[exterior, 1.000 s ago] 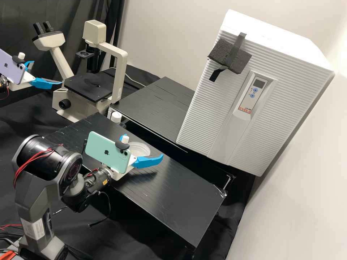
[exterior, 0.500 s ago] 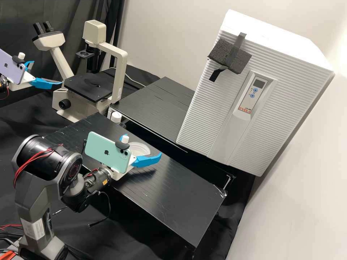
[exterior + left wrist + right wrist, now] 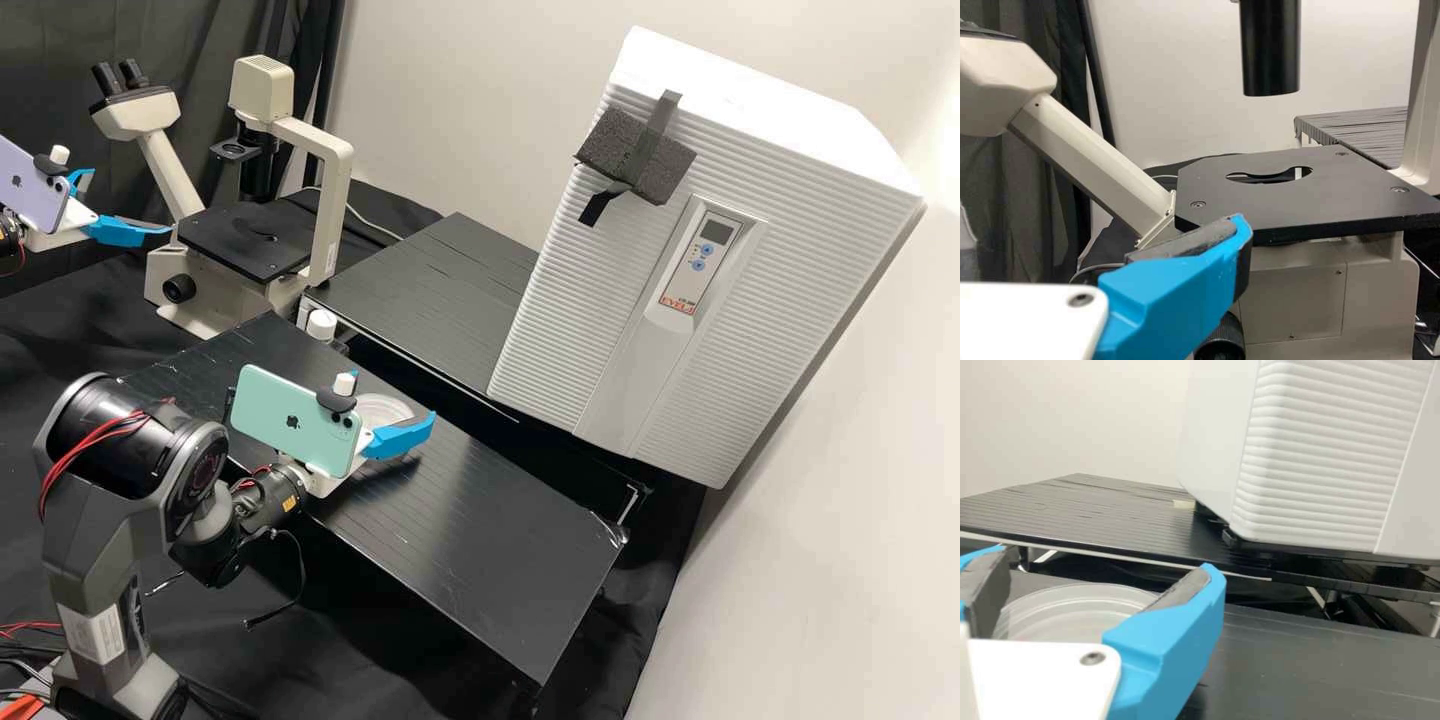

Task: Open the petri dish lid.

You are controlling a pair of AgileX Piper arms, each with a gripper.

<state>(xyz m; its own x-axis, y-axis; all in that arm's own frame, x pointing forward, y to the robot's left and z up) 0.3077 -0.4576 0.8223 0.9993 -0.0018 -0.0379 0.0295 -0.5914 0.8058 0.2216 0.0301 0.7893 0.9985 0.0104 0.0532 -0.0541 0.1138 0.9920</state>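
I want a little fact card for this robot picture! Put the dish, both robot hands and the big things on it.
dish: clear and round, on the black platform
right hand: closed, around the dish; can't tell if it touches
left hand: open, near the microscope
microscope: cream, with a flat black stage
big box: white and ridged, on another black platform

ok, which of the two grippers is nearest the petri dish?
The right gripper, the one with the mint-green phone: the dish shows between its fingers. The left gripper, with the lilac phone, is over by the microscope.
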